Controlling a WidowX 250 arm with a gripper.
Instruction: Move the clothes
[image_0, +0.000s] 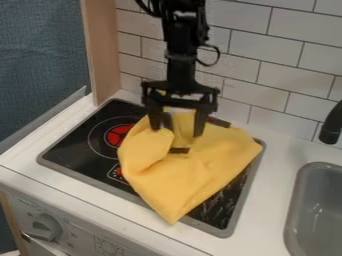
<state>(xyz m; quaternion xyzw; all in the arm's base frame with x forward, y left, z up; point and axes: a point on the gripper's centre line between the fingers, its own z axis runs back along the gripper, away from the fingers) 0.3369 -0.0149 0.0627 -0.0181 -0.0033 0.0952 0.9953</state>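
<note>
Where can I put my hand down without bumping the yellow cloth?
There's bare white counter between the stovetop and the sink. Some black stovetop is bare left of the yellow cloth too. It's crowded mid-stovetop, where the cloth spreads under the gripper.

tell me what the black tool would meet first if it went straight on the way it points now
Pointing down, the tool would most likely meet the yellow cloth first, then the stovetop beneath. Whether it already touches the cloth is unclear from this angle.
</note>
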